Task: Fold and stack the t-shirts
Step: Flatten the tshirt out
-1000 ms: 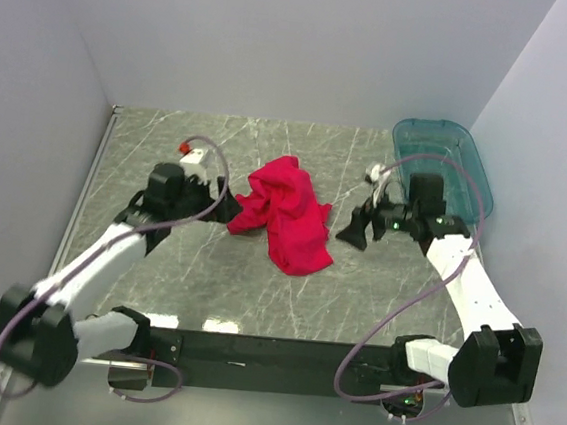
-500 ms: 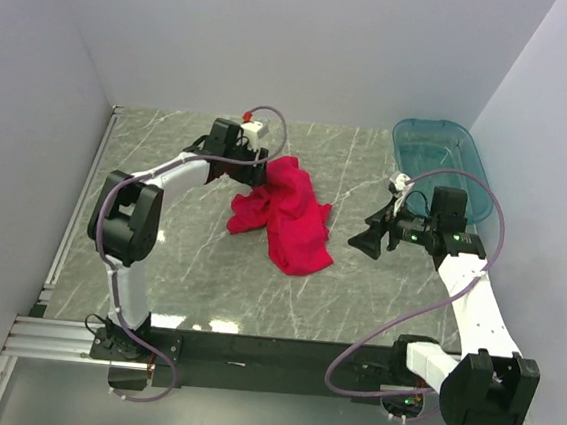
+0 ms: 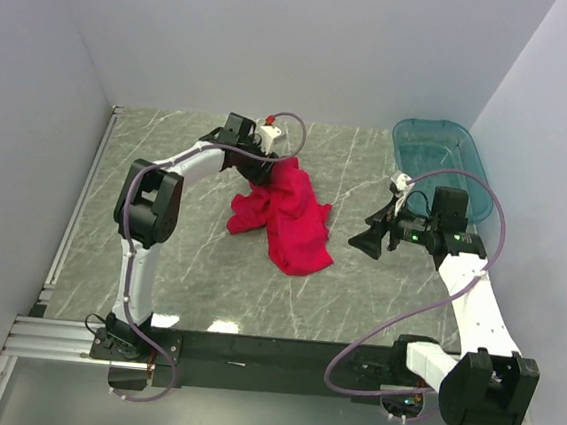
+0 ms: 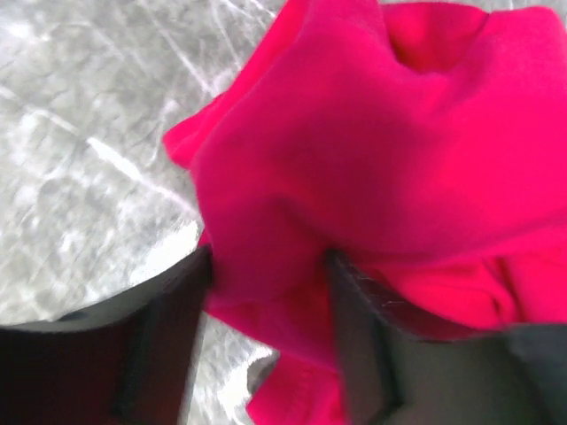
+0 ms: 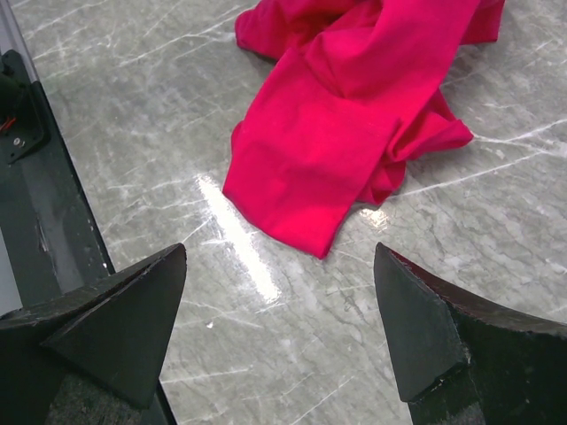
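Observation:
The red t-shirt [image 3: 288, 213] lies crumpled on the marble table, mid-table. My left gripper [image 3: 266, 168] is at the shirt's far upper edge. In the left wrist view the two dark fingers [image 4: 168, 341] stand on either side of a bunched fold of the t-shirt [image 4: 390, 159] that fills the gap, and the gripper [image 4: 268, 301] is closing on it. My right gripper [image 3: 364, 236] is open and empty, just right of the shirt. In the right wrist view it [image 5: 279, 310] hovers over bare marble, with the t-shirt [image 5: 345, 124] ahead. No neck label shows.
A teal plastic bin [image 3: 442, 155] stands at the back right corner of the table. White walls close in the left, far and right sides. A metal rail [image 3: 72, 222] runs along the left edge.
My left arm has swung from the shirt's left side round to its far upper edge and is closing onto the fabric. The right arm drew back a little to the right, then stayed still.

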You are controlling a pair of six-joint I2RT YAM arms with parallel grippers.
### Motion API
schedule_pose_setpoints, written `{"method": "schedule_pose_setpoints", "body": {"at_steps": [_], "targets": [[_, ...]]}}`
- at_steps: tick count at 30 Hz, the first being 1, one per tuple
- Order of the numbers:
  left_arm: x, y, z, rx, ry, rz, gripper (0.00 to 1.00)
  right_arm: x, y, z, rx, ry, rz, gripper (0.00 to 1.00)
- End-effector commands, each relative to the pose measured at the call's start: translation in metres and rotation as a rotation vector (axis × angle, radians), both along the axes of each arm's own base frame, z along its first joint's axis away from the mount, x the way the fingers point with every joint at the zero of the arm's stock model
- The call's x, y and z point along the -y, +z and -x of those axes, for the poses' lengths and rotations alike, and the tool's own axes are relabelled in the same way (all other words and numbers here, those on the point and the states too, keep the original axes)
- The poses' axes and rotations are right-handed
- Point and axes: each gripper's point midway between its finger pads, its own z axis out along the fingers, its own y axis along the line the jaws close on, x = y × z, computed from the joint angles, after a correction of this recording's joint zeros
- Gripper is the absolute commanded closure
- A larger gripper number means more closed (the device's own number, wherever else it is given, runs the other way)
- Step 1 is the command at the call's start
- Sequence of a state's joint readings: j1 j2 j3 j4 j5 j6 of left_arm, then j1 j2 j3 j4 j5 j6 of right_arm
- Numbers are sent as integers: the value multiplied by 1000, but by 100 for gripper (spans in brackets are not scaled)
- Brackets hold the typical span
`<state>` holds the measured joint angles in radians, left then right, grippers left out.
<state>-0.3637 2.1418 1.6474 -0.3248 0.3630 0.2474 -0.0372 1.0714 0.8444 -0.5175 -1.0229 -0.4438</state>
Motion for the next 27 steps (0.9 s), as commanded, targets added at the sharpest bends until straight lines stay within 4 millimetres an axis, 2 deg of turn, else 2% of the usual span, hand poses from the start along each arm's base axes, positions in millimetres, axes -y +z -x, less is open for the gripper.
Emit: {"method": "schedule_pose_setpoints", "body": {"at_steps": [1, 3, 4, 6, 7, 8, 10, 11, 13, 14, 15, 16, 17, 18, 19, 20, 21, 22, 23, 24, 25, 27], "targets": [[14, 12, -6, 22, -79, 41, 44, -2, 0, 0, 20, 25, -9, 8], [20, 17, -8, 21, -96, 62, 59, -2, -1, 0, 15, 29, -7, 8], [19, 20, -10, 27, -84, 61, 82, -2, -3, 0, 13, 31, -5, 8], [16, 42, -17, 67, -32, 74, 99, -2, -3, 2, 15, 42, 0, 8], [12, 46, -20, 102, 2, 71, 99, -2, -5, 2, 13, 49, 1, 8], [10, 79, -20, 176, 19, 101, 99, -3, -6, 4, 7, 57, 1, 8], [9, 107, -13, 234, 38, 151, 99, -7, -12, 4, -7, 67, 21, 9], [8, 131, -4, 290, 35, 190, 99, -5, -16, -1, -4, 49, 42, 10], [8, 147, 10, 299, 34, 237, 99, -18, -38, -6, -43, 45, 140, 12], [8, 157, 22, 302, 25, 264, 99, -24, -40, -11, -39, 46, 176, 13], [8, 160, 29, 292, 16, 275, 99, -29, -54, -16, -93, 34, 206, 16], [6, 154, 37, 273, 15, 273, 99, -28, -57, -28, -91, -12, 263, 16], [2, 166, 43, 288, 27, 280, 99, -41, -60, -28, -112, 0, 268, 16], [0, 168, 47, 294, 31, 280, 99, -44, -73, -32, -151, 2, 293, 17], [-4, 160, 55, 279, 35, 270, 99, -47, -73, -38, -155, -7, 312, 17], [-7, 172, 62, 306, 31, 277, 99, -53, -77, -40, -159, 5, 329, 17], [-9, 175, 66, 312, 34, 273, 99, -55, -89, -41, -191, 8, 349, 17], [-12, 172, 72, 304, 32, 268, 99, -58, -91, -45, -195, 6, 357, 17], [-14, 182, 79, 326, 27, 272, 99, -60, -93, -48, -197, 1, 361, 17], [-16, 185, 82, 331, 25, 273, 99, -63, -101, -47, -224, 11, 359, 16], [-17, 183, 87, 328, 25, 275, 99, -66, -100, -50, -227, 18, 349, 16], [-19, 196, 95, 355, 23, 294, 99, -75, -107, -47, -266, 60, 333, 16]]}}
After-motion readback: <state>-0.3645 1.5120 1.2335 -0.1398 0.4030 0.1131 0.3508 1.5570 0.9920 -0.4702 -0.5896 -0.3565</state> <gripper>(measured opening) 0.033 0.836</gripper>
